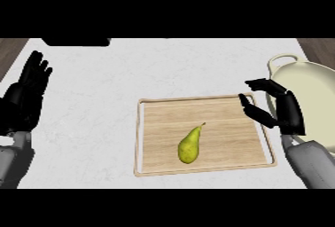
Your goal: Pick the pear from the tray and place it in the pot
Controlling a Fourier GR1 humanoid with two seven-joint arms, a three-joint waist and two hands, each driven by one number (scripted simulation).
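A yellow-green pear lies on the wooden tray in the counter's middle, stem pointing up and right. A cream pot with a loop handle stands at the right edge. My right hand hovers over the tray's right rim, between the pear and the pot, open with thumb and fingers spread toward the left; it holds nothing. At the left edge my left hand rests open, fingers up, well away from the tray.
White marble counter surrounds the tray. A dark object sits at the back left edge. Wood floor shows at both far corners.
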